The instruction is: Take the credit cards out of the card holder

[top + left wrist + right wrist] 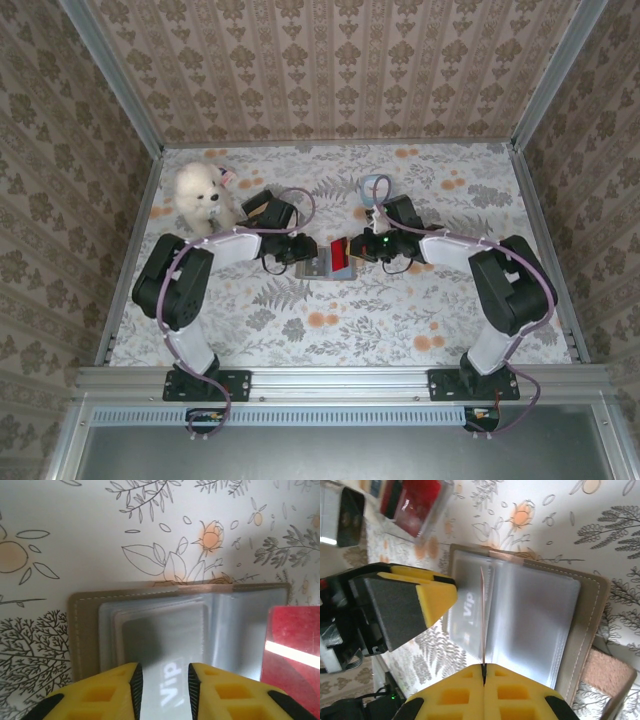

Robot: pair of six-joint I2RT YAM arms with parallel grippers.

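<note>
Partway through. Holder [318, 268] lies open mid-table, between the two grippers. Right gripper [483, 667] pinches the red card [292, 650] by its edge, card upright over the holder's fold; can't tell if it's fully clear of its pocket. Left gripper [163, 674] has its fingers slightly apart, down over the left half, looks like a hold-down. Vip card [465, 611] sits in its pocket. Cards already lie on the table [400, 320] behind the holder, so part of the job is done.
</note>
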